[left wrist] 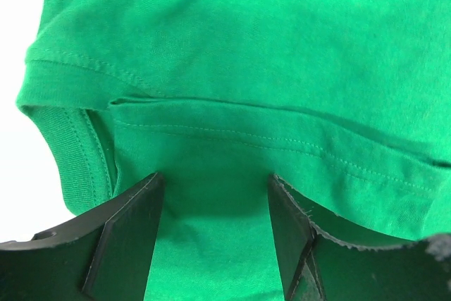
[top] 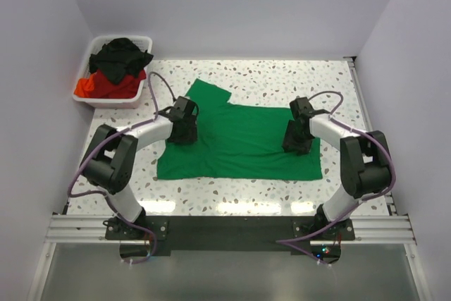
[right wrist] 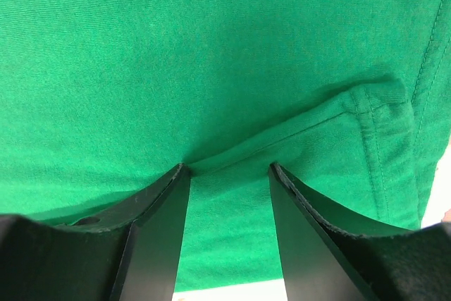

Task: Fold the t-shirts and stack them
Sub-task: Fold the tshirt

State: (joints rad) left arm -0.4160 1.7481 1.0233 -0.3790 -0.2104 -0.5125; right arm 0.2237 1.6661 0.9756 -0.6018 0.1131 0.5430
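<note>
Both arms look alike on my feed: the left arm (top: 116, 163) and the right arm (top: 363, 163) have white tubular links joined by bulky black housings. Each is bolted through a black plate (top: 130, 230) onto the silver rail (top: 77, 229) — thin red wires (top: 149, 242) dangle just below that rail. A lilac cable (top: 149, 84) loops along each arm, above the rail. The left gripper (left wrist: 215, 181) and right gripper (right wrist: 229, 170) have flat matte-black fingers — their padding rough-cut at the edges.

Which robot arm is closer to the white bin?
Left. The left gripper is at the green t-shirt's end nearest the white bin; the right gripper is at the opposite end, farther away.
</note>
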